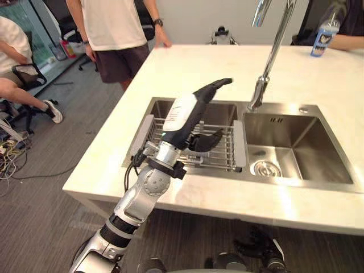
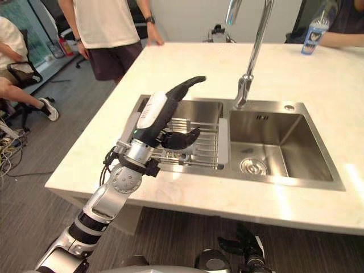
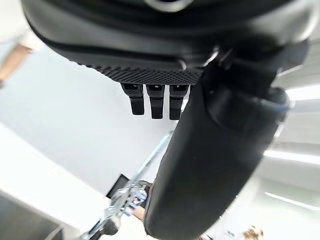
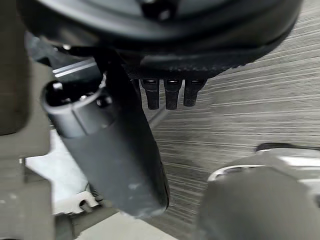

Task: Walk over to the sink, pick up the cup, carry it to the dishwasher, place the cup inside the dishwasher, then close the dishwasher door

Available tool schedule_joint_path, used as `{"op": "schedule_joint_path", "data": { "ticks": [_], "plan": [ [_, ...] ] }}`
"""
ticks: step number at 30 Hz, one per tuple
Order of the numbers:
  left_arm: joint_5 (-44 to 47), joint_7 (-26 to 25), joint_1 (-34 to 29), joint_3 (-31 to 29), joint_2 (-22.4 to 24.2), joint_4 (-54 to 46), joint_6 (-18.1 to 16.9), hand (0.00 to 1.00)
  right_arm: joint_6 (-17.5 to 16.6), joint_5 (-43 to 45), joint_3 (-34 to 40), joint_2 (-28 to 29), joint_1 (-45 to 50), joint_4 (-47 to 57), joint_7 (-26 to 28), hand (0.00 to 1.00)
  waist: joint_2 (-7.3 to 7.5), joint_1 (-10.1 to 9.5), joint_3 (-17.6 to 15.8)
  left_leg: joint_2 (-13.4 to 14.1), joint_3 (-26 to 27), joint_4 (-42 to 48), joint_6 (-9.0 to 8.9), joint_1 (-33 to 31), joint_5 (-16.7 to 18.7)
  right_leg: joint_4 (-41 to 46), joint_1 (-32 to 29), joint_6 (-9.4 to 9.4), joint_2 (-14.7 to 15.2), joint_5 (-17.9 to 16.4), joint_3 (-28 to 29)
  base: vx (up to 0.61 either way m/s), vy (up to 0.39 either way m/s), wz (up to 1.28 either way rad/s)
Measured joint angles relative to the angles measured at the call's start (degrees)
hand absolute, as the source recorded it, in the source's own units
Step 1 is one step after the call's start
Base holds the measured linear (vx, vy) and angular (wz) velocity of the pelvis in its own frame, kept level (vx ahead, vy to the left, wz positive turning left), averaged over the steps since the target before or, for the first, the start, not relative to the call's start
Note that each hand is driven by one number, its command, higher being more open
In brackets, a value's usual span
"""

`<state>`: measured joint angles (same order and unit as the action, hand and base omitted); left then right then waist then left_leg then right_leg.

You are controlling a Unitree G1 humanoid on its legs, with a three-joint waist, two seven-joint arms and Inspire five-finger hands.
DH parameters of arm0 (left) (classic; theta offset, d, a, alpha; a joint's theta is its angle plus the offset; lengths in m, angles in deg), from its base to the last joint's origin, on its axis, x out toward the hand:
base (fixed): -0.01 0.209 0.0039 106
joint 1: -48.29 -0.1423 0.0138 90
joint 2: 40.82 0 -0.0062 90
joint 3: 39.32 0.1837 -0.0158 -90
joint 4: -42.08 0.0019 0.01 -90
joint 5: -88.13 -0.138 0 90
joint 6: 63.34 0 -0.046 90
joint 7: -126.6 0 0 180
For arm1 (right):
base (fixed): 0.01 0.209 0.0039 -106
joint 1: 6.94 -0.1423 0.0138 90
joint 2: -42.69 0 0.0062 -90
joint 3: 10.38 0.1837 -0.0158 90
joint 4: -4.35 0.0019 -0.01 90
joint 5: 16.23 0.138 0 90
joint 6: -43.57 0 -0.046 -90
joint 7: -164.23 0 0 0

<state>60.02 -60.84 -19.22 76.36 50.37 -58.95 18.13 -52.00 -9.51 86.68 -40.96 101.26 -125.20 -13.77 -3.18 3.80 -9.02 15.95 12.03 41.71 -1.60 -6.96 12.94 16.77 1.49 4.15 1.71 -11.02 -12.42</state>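
Note:
My left hand (image 1: 183, 120) is raised over the left basin of the steel sink (image 1: 165, 106), fingers straight and pointing toward the faucet (image 1: 267, 62), thumb (image 1: 207, 141) spread below them. It holds nothing. Under the hand a wire dish rack (image 1: 224, 152) spans that basin; the hand hides part of it. In the left wrist view the thumb reaches further across than the fingertips. My right hand (image 1: 259, 243) hangs low beside the counter's front edge, its fingers (image 4: 170, 94) straight above the grey floor.
The right basin (image 1: 296, 151) has a drain strainer. The white counter (image 1: 187, 68) surrounds the sink. A person (image 1: 114, 28) stands at the far left corner, another sits at the left (image 1: 11, 62). A bottle (image 1: 323, 35) stands at the back right.

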Motion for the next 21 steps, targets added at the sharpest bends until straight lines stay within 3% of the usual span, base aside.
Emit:
{"op": "schedule_joint_path", "data": {
  "ticks": [1,2,3,4,8,14,21],
  "plan": [
    [-0.09,0.33,0.48,0.0,-0.02,0.24,-0.31,0.9,0.0,0.0,0.06,-0.08,-0.21,-0.67,0.04,0.9,0.11,0.0,0.06,-1.09,-0.16,-4.15,-0.16,0.07,0.09,-0.22,0.37,-0.32,0.4,-0.05,-0.05,0.18,0.038,0.12],
    [-0.1,0.83,1.12,0.0,-0.06,0.96,-0.65,0.9,0.01,0.0,0.17,-0.15,-0.66,-2.17,0.06,0.9,0.17,0.0,0.25,-3.69,-0.72,-13.07,-1.01,0.32,-0.66,-0.15,0.41,-1.79,1.18,0.15,-0.06,0.19,0.067,0.09],
    [-0.1,1.53,1.88,0.05,-0.05,2.66,-0.71,0.9,0.02,-0.01,0.52,-0.36,-0.81,-3.49,0.04,0.9,-0.52,0.13,0.65,-5.6,-1.58,-21.76,-1.46,0.6,-6.82,0.43,0.12,-2.58,1.05,-0.2,-0.09,0.2,0.075,0.05],
    [-0.1,1.84,1.99,0.06,-0.19,3.72,-0.65,0.9,0.04,-0.04,0.73,-0.46,-0.91,-4.29,0.05,0.9,-1.12,0.12,1.01,-5.81,-1.99,-24.24,-2.55,0.54,-9.3,0.71,-0.18,-3.02,0.52,-0.46,0.19,0.25,0.089,-0.02],
    [-0.09,4.11,1.95,0.89,-4.03,11.8,1.4,0.9,0.48,-0.04,1.69,1.17,-1.85,-6.52,0.0,0.9,0.83,0.34,0.69,-8.99,-0.46,-29.32,-1.88,3.52,-10.07,1.89,-0.94,-4.81,2.81,-1.56,3.22,0.13,0.079,-0.06],
    [-0.06,8.15,0.75,3.56,-8.23,15.22,1.75,0.9,0.44,-0.17,1.48,1.28,-3.6,-9.21,0.07,0.9,1.02,0.46,0.75,-11.0,-0.43,-36.28,-1.39,5.92,-13.21,-1.27,-0.45,-5.94,3.56,-0.8,4.76,0.02,0.035,0.05],
    [-0.07,9.05,-0.68,3.5,-10.52,18.0,1.73,0.9,0.44,-0.7,1.35,1.19,-4.51,-10.98,0.07,0.9,1.12,1.8,0.79,-10.94,-0.37,-41.27,-1.48,6.79,-15.9,-4.47,-0.48,-6.05,2.85,1.3,4.67,0.0,0.001,-0.01]
  ]
}}
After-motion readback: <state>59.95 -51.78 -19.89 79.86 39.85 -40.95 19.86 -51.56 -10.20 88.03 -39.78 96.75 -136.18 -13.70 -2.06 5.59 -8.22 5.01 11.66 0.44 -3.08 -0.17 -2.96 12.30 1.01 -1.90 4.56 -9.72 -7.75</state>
